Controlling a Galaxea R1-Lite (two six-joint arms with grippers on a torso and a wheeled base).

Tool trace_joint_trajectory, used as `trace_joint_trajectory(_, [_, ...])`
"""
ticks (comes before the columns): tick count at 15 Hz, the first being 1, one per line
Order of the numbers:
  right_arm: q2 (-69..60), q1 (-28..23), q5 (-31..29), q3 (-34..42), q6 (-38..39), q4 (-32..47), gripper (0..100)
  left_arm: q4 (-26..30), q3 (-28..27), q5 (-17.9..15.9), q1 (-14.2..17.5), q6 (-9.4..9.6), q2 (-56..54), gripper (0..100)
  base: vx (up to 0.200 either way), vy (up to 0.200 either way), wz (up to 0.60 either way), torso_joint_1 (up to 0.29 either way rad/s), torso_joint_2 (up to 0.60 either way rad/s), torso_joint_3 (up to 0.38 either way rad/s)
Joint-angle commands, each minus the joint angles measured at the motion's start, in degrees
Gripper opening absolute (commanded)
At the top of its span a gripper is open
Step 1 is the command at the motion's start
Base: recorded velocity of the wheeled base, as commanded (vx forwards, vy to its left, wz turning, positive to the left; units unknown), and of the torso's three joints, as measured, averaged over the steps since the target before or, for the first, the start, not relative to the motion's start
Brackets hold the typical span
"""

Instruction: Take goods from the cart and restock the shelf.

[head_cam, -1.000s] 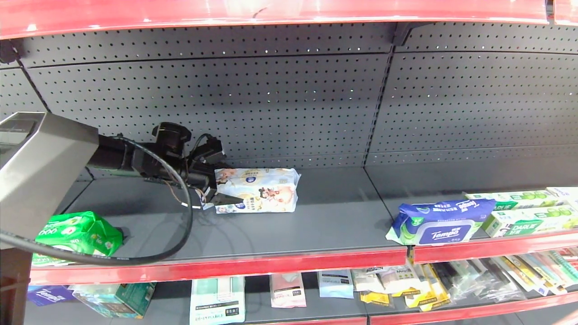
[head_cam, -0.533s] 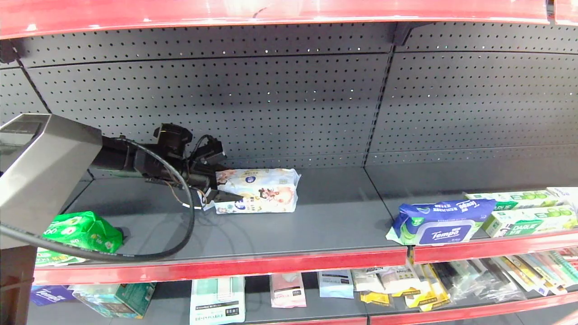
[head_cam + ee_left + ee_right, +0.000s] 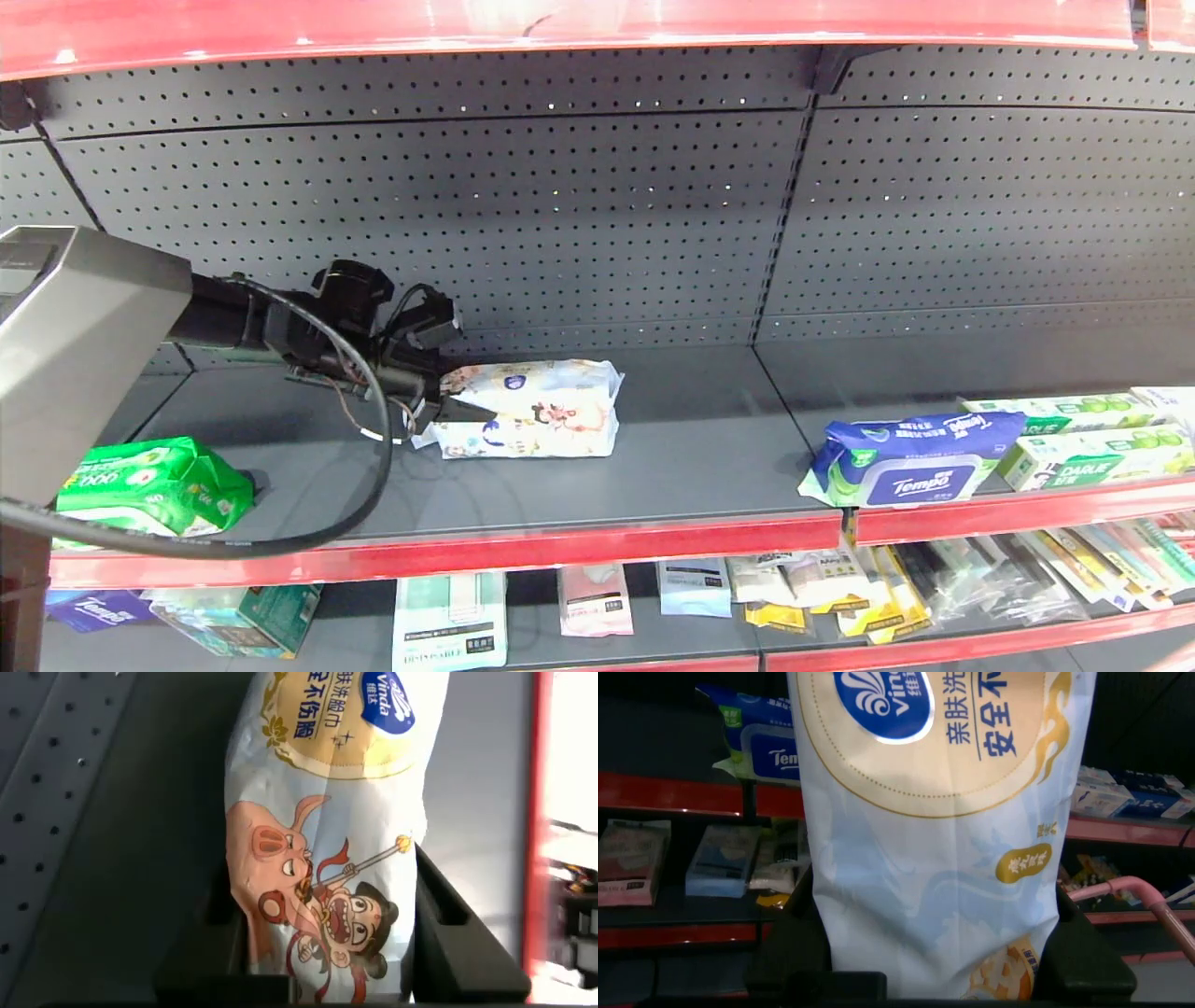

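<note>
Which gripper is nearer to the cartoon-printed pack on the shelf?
Left. The left gripper grips one end of the cartoon-printed pack; the right gripper holds another white pack out in front of the shelves, apart from it.

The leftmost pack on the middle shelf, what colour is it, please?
Green pack; head view shows it best.

Dark grey shelf (image 3: pixel 691 448) with its red front lip, and here's the line-up: a green pack (image 3: pixel 154 485) at the front left, and a white cartoon-print wipes pack (image 3: pixel 541 411) lying mid-shelf, toward the pegboard back (image 3: pixel 597 233). Over on the right, a blue wipes pack (image 3: pixel 910 457) sits at the front edge, with green-and-white boxes (image 3: pixel 1088 462) just beside it.
</note>
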Motion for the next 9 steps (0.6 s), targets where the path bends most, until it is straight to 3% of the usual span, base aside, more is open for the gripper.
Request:
trace_joint_trajectory(1, [0.3, 0.0, 0.0, 0.1, 0.0, 0.0, 0, 0.2, 3.3, -0.2, 0.9, 0.90, -4.2, 0, 0.000, 0.000, 0.00, 0.000, 0.00, 0.000])
trace_joint_trajectory(4, [0.7, 0.1, 0.1, 0.1, 0.0, -0.1, 0, -0.9, 13.6, 0.0, 1.5, 1.17, -9.5, 0, 0.000, 0.000, 0.00, 0.000, 0.00, 0.000])
trace_joint_trajectory(7, [0.6, 0.1, 0.1, 0.2, 0.0, -0.1, 0, -9.3, 23.1, 0.0, 3.5, 0.99, -12.2, 0, 0.000, 0.000, 0.00, 0.000, 0.00, 0.000])
trace_joint_trajectory(9, [0.6, 0.1, 0.2, 0.1, 0.0, -0.1, 0, -12.0, 27.0, 0.0, 3.8, 0.73, -14.2, 0, 0.000, 0.000, 0.00, 0.000, 0.00, 0.000])
